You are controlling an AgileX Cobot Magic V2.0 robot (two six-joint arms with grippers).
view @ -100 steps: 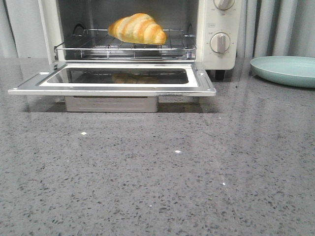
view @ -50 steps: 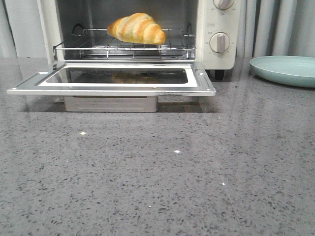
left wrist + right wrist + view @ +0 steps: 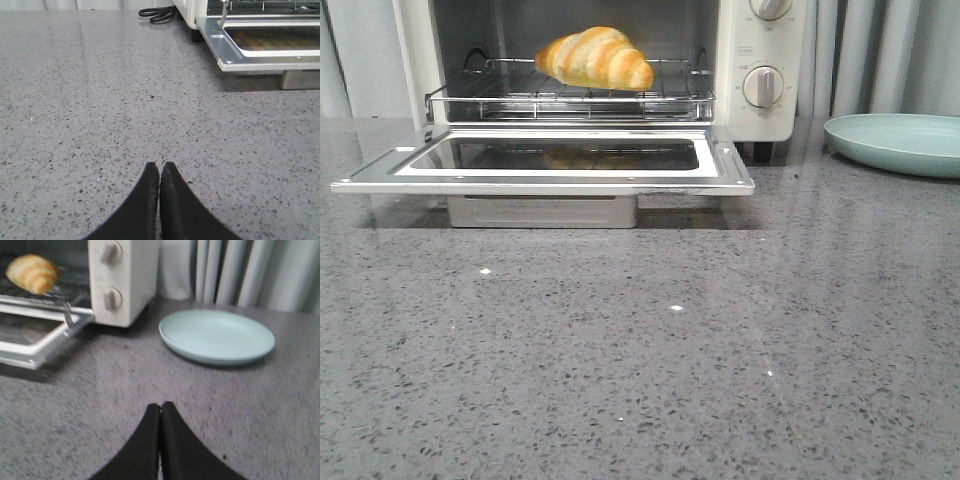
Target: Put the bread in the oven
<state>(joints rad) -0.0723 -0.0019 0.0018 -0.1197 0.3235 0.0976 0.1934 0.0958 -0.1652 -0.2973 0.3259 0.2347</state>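
Note:
The golden-orange striped bread (image 3: 596,58) lies on the wire rack (image 3: 570,97) inside the cream-white oven (image 3: 760,60), whose glass door (image 3: 545,160) is dropped open flat. The bread also shows in the right wrist view (image 3: 33,273). My left gripper (image 3: 160,167) is shut and empty over bare counter, to the left of the oven door's corner (image 3: 227,55). My right gripper (image 3: 160,406) is shut and empty over the counter, in front of the teal plate. Neither gripper shows in the front view.
A pale teal empty plate (image 3: 900,142) sits on the counter to the right of the oven; it also shows in the right wrist view (image 3: 216,335). A black cable (image 3: 157,13) lies by the oven's left side. Grey curtains hang behind. The grey speckled counter (image 3: 640,350) spreads in front.
The front view has shifted very slightly, so the oven and plate sit a few pixels further left. The bread has not moved on the rack.

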